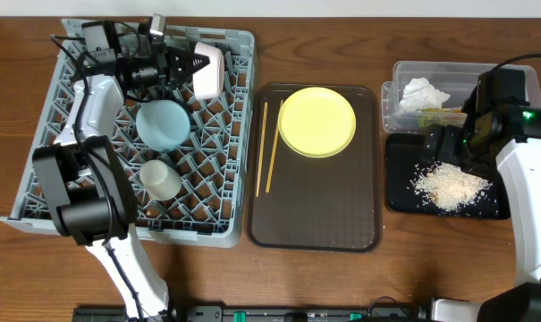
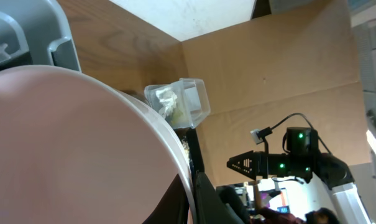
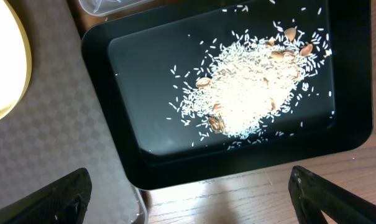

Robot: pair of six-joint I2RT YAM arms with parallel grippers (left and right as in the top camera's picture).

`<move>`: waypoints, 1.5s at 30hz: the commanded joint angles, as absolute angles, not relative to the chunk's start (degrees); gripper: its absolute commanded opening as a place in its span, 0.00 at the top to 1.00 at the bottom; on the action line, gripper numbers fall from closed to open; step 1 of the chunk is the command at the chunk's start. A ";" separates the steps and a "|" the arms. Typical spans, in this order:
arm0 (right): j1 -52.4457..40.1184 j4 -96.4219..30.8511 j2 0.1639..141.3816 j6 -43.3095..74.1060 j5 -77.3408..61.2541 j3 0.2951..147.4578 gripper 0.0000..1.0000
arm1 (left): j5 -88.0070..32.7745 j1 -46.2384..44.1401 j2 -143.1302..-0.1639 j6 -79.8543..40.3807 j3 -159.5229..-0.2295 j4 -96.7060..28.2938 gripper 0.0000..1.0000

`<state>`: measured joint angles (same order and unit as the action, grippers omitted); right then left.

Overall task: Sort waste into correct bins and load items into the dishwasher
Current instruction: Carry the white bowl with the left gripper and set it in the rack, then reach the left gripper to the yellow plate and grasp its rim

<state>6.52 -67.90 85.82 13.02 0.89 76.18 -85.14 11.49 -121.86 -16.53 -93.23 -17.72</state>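
We have the left tool closed on the rim of the cream-white bowl, which stands on edge at the far right corner of the dish rack. We judge it is held sideways so that it can slot between the pegs and drain instead of lying flat across the lattice. In the left wrist view the bowl's pale wall fills the lower left of the frame, and the dark fingers show at its rim. The light blue bowl sits in the middle of the rack with the small white cup just nearer, each in its own patch of grid, which leaves the far side free for the bowl in hand.

Our right tool hovers above the black tray, its fingers spread wide and holding nothing. The rice scraps lie heaped in that tray, with a few brownish bits among them. The tissue and the snack wrapper lie in the clear tub just beyond it, so dry litter is kept apart from food.

The yellow plate and the chopsticks are not yet loaded. They lie side by side on the brown serving tray in the middle of the counter, between the two arms.
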 commanded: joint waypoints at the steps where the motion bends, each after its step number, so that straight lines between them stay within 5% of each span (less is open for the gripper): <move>1: 6.90 -67.94 85.38 13.04 1.02 76.73 0.01 | -87.61 11.57 -123.74 -20.12 -93.45 -15.73 0.94; 9: 6.90 -67.96 85.38 13.02 1.04 76.73 0.01 | -84.07 12.58 -124.66 -21.32 -93.45 -14.22 0.93; 15: 6.90 -68.01 85.38 13.02 1.04 76.73 0.01 | -81.71 14.90 -124.68 -21.34 -93.45 -14.48 0.83; 28: 6.90 -68.55 85.38 13.02 1.04 76.73 0.01 | -72.36 17.72 -124.62 -21.28 -93.45 -17.56 0.19; 45: 6.92 -68.55 85.38 13.06 1.06 76.73 0.01 | -47.68 15.81 -107.02 -12.75 -93.45 -30.39 0.11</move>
<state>6.52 -68.40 85.82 13.02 0.89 76.18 -56.66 17.26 -114.13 -17.41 -93.12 -28.34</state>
